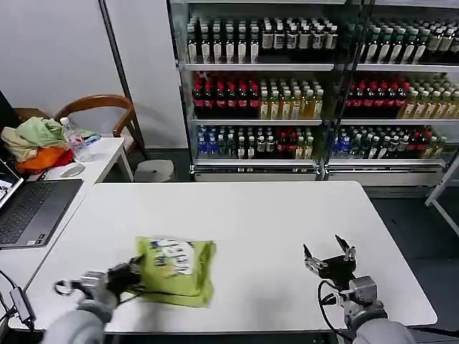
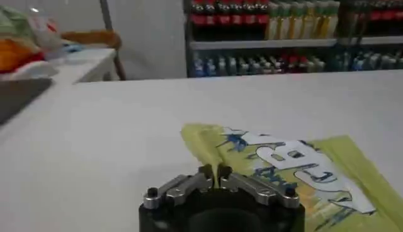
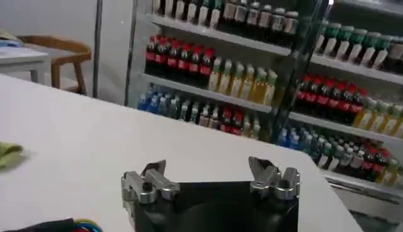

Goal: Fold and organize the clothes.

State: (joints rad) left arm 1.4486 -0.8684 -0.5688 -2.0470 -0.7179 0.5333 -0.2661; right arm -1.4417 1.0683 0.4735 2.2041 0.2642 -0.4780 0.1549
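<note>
Folded lime-green cotton T-shirt point(image 1: 176, 271), near-left on my white surface point(image 1: 287, 236): left tool point(image 1: 128, 276) pinched on its left edge; right tool point(image 1: 328, 256) agape, well right.

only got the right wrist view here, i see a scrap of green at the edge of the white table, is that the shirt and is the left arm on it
Observer: Yes. It is the lime yellow-green cotton T-shirt, folded into a compact bundle with its white printed graphic facing up. The left gripper is shut on its near-left edge.

Operator: where am i relative to it

Observer: In the head view your right gripper sits open above the white table, well to the right of the shirt and not touching it.

Operator: anything else close to the shirt

Observer: A grey laptop lies on the adjoining desk to the left, apart from the shirt.
</note>
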